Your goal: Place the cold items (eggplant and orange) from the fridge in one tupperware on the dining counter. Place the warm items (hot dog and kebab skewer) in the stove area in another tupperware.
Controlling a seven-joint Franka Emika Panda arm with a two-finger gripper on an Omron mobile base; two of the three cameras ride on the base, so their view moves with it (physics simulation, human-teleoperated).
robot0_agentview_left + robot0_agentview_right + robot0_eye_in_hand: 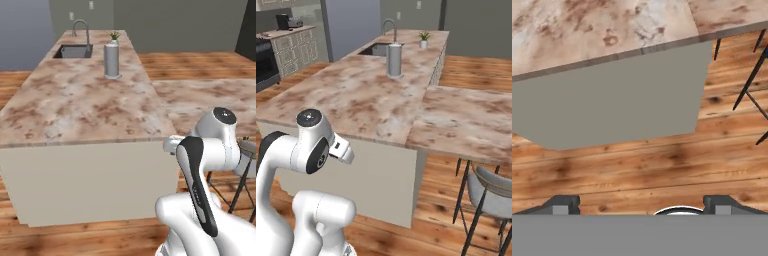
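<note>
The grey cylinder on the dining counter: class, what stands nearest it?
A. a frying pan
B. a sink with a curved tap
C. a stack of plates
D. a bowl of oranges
B: the sink with its curved tap lies just behind the upright cylinder on the dining counter.

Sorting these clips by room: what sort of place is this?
A home kitchen, most likely: a long marble dining counter with a sink and curved faucet, a stove by cream cabinets at the left, and a bar stool on wood flooring.
</note>
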